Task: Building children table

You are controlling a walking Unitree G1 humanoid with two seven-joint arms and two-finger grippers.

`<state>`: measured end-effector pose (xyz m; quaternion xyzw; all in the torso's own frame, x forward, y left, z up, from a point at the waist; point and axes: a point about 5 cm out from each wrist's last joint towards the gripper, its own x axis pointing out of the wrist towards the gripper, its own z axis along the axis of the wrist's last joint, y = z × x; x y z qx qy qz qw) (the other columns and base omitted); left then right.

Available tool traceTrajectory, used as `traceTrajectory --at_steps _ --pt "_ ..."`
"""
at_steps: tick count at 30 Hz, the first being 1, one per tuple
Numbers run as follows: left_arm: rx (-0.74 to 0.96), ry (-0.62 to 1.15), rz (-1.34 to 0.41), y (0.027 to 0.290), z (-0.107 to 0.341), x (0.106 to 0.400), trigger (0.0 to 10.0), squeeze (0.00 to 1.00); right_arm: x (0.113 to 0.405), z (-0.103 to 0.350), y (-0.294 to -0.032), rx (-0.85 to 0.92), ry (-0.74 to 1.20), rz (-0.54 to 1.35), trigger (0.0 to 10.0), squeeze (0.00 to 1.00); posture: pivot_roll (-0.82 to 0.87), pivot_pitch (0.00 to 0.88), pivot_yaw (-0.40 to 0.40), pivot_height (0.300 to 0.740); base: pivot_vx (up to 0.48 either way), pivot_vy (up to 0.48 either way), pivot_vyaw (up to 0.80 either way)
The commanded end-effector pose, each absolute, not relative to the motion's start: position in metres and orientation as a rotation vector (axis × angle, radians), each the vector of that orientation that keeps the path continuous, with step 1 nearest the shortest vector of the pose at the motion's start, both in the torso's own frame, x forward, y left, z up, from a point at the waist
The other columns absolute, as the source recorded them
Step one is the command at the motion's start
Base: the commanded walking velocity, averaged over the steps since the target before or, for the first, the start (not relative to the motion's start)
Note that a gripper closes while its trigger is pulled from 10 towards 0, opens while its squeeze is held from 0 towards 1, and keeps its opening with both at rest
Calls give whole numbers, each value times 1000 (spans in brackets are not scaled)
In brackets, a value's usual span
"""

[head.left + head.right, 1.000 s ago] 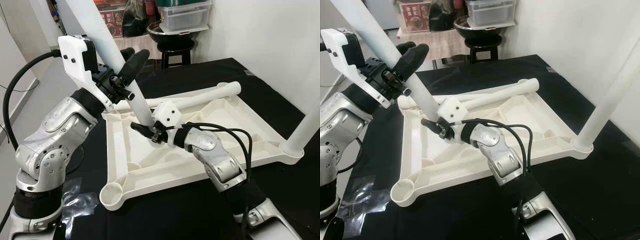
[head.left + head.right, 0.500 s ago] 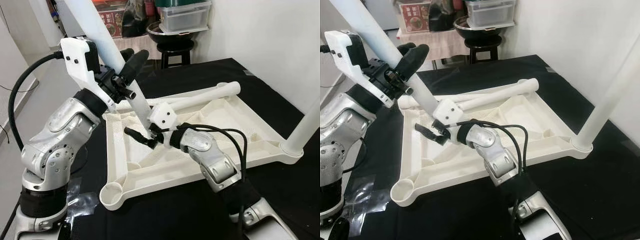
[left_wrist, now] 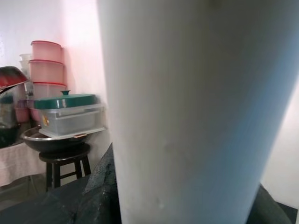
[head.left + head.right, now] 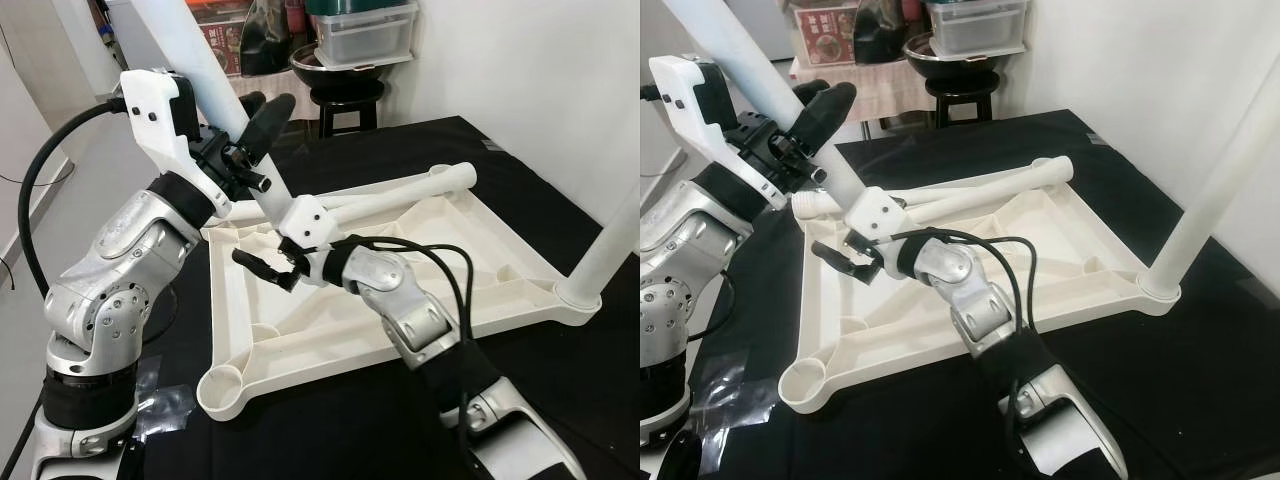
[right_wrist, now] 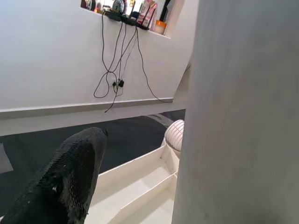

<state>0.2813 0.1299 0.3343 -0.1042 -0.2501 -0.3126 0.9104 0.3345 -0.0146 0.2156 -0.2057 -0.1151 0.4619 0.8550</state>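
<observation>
An upturned white tabletop [image 4: 330, 365] lies on a black cloth. One white leg [image 4: 610, 250] stands fixed in its right corner. A second leg [image 4: 400, 192] lies across its far edge. My left gripper [image 4: 262, 125] is shut on a third leg [image 4: 200, 60], held tilted with its lower end over the far-left corner; the same leg [image 3: 187, 116] looms close in the left wrist view. My right gripper [image 4: 265, 268] is open, low over the tray beside that leg's lower end, which its wrist housing hides. One of its fingers [image 5: 70, 172] shows next to the leg [image 5: 243, 116].
An empty leg socket [image 4: 220, 385] sits at the tabletop's near-left corner. Behind the table stand a black stool [image 4: 350, 100] and a storage box [image 4: 365, 30]. A white wall runs along the right. A clear plastic bag [image 4: 165, 400] lies at the left.
My right gripper has slid left across the tray, from under the tilted leg towards the far-left corner. The left arm and its leg have hardly shifted.
</observation>
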Motion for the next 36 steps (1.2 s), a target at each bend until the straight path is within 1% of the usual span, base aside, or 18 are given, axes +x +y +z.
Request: traceTrajectory --at_steps 1,3,4,12,14,27,28,29,30,32,34,35,36 --pt "-237 -578 -712 122 346 275 0 0 328 207 2 -451 -223 1044 7216 0 -70 22 57 740 0 0 0" --pt "-238 -578 -713 122 346 275 0 0 328 207 2 -452 -223 1044 7216 0 -70 22 57 740 0 0 0" --pt "-244 -579 -718 121 346 275 0 0 329 207 2 -453 -223 1035 0 0 -71 22 58 740 0 0 0" --pt "-252 -579 -724 119 346 276 0 0 335 208 0 -455 -229 1005 0 0 -72 21 60 740 0 0 0" --pt "-268 -582 -728 119 347 276 0 0 336 212 0 -422 -250 991 0 0 -70 20 61 740 0 0 0" --pt "-312 -605 -713 123 351 276 0 0 335 212 2 -393 -274 996 0 0 -75 26 54 740 0 0 0" --pt "-333 -612 -692 127 351 277 10000 612 335 212 1 -392 -274 992 0 0 -84 29 54 740 0 0 0" --pt "-333 -612 -692 127 351 277 10000 612 335 212 1 -392 -274 992 0 0 -84 29 54 740 0 0 0" --pt "-374 -616 -672 133 351 278 10000 1000 337 213 -2 -389 -274 982 0 0 -86 30 56 740 0 0 0" --pt "-392 -616 -672 134 351 278 10000 1000 337 213 -3 -387 -273 977 0 0 -86 30 56 740 0 0 0" --pt "-416 -620 -643 144 351 279 10000 1000 339 214 -6 -373 -271 961 0 0 -88 30 58 740 0 0 0" --pt "-416 -620 -643 144 351 279 10000 1000 339 214 -6 -373 -271 961 0 0 -88 30 58 740 0 0 0" --pt "-425 -624 -621 152 352 280 10000 1000 341 215 -9 -357 -269 950 0 0 -88 30 58 740 0 0 0"
